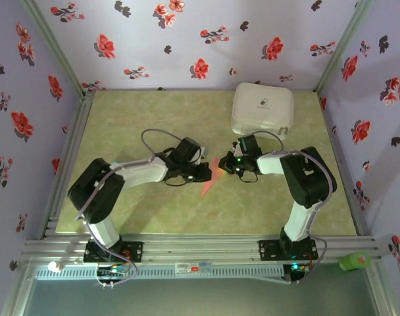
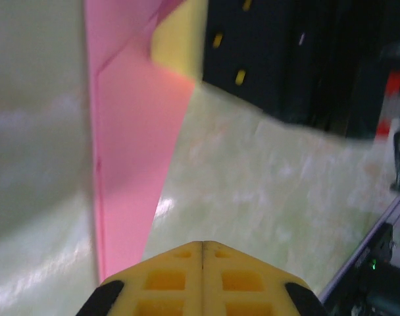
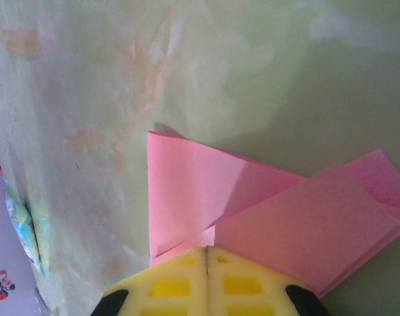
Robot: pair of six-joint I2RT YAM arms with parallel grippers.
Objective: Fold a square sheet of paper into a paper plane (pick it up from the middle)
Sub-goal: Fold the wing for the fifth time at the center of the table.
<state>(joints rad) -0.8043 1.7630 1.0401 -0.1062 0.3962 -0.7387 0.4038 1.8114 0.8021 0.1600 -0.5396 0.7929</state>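
Top external: one folded paper (image 1: 209, 183) between left tool (image 1: 206, 173) and right tool (image 1: 225, 166), both closed.

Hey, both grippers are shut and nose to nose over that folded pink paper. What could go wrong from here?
1. The left gripper and right gripper sit very close together over the thin salmon-red folded paper; any inward push could knock them together.
2. The paper's flaps look loose rather than flat, so a fold may spring open.
3. Shut fingertips pressing on the smooth green tabletop could drag the paper and skew the crease.
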